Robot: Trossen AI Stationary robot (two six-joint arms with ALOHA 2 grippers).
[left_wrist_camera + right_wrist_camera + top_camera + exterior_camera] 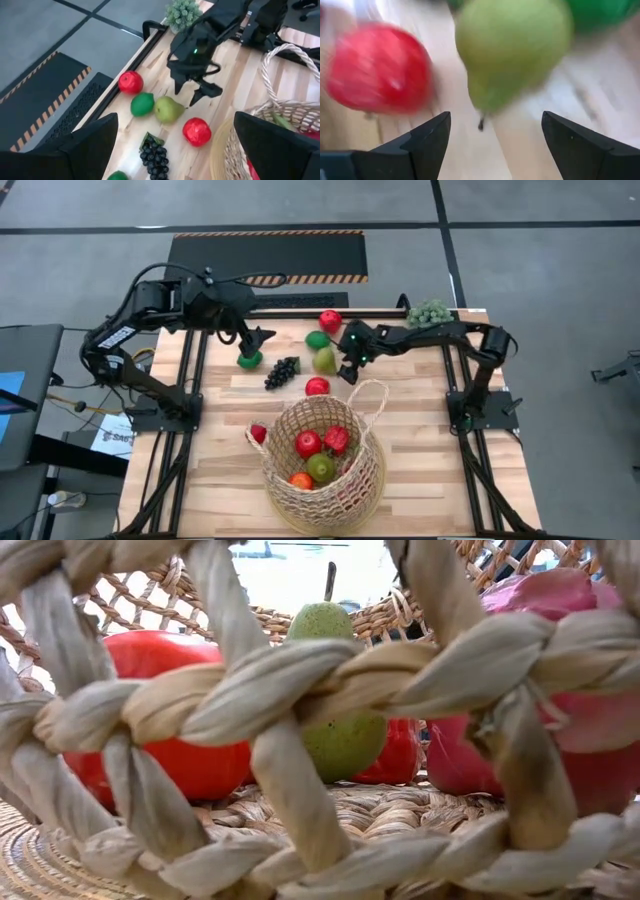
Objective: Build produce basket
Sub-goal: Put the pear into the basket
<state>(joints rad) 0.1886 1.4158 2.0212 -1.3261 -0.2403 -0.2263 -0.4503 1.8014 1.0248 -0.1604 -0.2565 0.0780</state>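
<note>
As 4 fruits sit in the basket (352, 480), the right hand (350, 370), fingers spread, nears the green pear (324, 360) on the surface (420, 430); centring both fingers around it should prevent rolling. Left hand (252, 345) waits spread above a lime (249, 360).

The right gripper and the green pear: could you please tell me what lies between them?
Nothing: the right wrist view shows only bare wood between the open right gripper and the green pear; the red fruit sits off to one side.
</note>
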